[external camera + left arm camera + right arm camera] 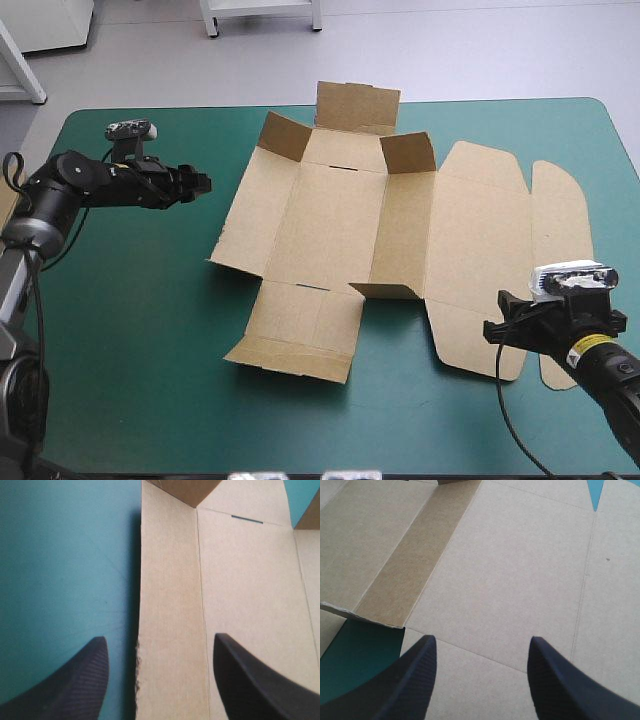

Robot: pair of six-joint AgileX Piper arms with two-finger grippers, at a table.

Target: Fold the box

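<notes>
The table (130, 330) wears a teal-green cover, bare along its left side and its near strip. Beyond the far edge lies pale grey floor (150, 60), with white furniture legs (210, 20) standing on it. From the left, the left gripper (205, 185) hangs over bare cover, near the box's left edge but apart from it. In its wrist view the left gripper (160, 637) has its black fingers spread wide. One finger shows against the cover and the other against brown board, and the rough edge of the box (240, 595) runs ahead between them. The box (330, 220) is a cut sheet of brown board lying open across the middle and right of the table. Its base panel lies flat and has a narrow slot (247, 519) near its far end. At the far side two corner flaps (285, 135) stand up, with a further flap tilted up between them. The near flap (300, 335) lies almost flat toward the robot. Right of the base a side wall (400, 235) is raised at a slant. Beyond it the broad lid panel (475, 250) lies flat, and its rounded tabs reach close to the table's right edge. The right gripper (497, 322) is over the lid's near edge. In its wrist view the right gripper (481, 638) also has its fingers parted, pinching nothing, with flat board (520, 565) filling the view ahead. Those fingers do not touch the board.
</notes>
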